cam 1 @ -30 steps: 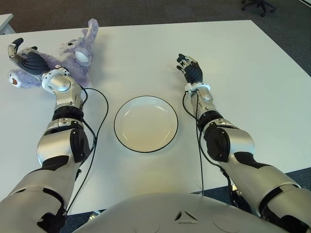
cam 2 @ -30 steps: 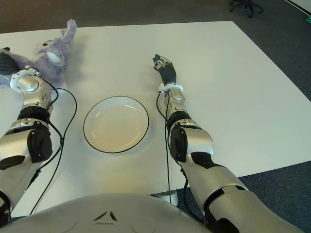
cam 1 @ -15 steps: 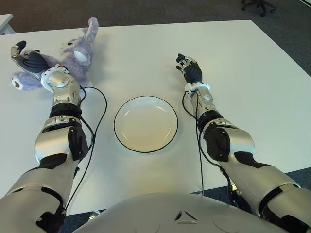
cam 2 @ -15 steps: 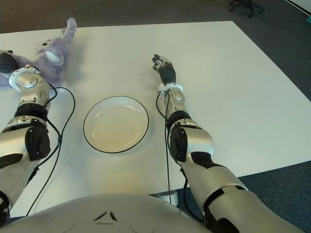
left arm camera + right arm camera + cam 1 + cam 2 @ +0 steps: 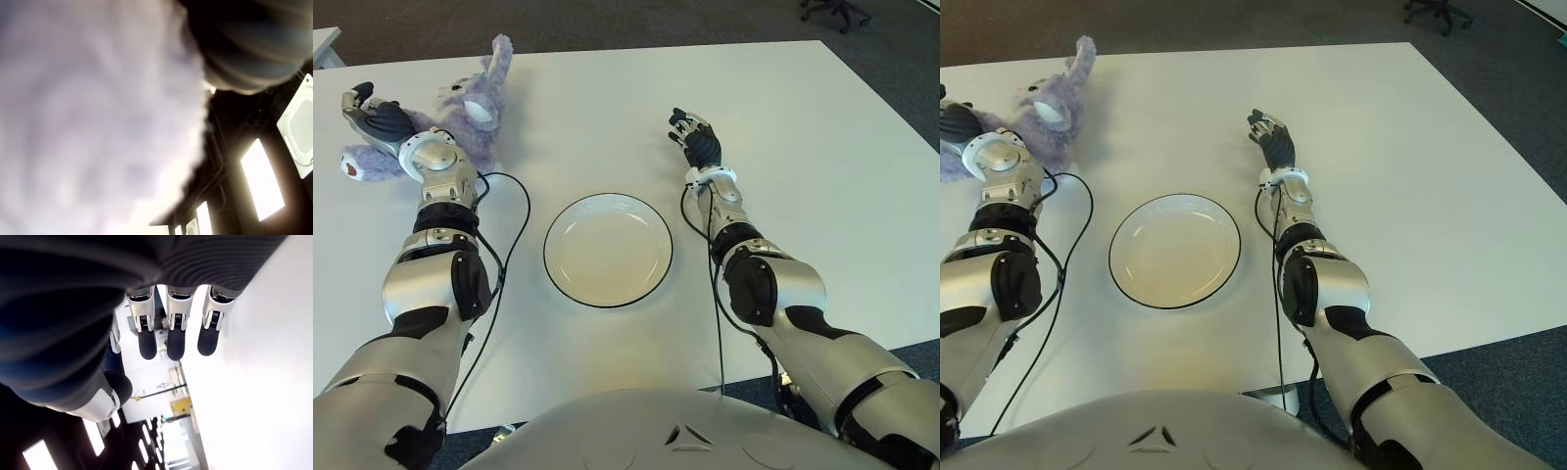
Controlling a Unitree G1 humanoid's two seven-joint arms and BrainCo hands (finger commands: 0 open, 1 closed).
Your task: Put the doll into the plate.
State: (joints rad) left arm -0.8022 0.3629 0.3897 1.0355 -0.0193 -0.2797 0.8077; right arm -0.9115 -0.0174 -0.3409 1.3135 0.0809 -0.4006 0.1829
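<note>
Our left hand (image 5: 374, 118) sits at the far left of the tabletop (image 5: 607, 108), right against the purple doll (image 5: 460, 122). We see its palm turned upward with the fingers (image 5: 354, 95) stretched out past the doll's body, and in its own wrist view the purple fur (image 5: 93, 117) fills most of the picture, pressed close to the camera. We cannot tell whether the fingers are actually gripping the doll or only lying against it.

Going from the largest thing down: the white tabletop spreads under both our arms. The plate (image 5: 608, 250), white with a dark rim, lies nearer our body than either hand, between the two forearms, well apart from the left hand and holding nothing. The doll lies beside and partly under our left hand, on the side toward the plate; one long ear (image 5: 496, 54) points away from us, its pale face patch (image 5: 475, 115) is turned up, and one foot (image 5: 359, 163) shows beyond the wrist on the outer side. A black cable (image 5: 514, 240) loops over the tabletop from our left forearm.

Our right hand (image 5: 698, 142) shows beyond the plate on its right side, fingers (image 5: 176, 340) loosely extended and apart, holding nothing.
</note>
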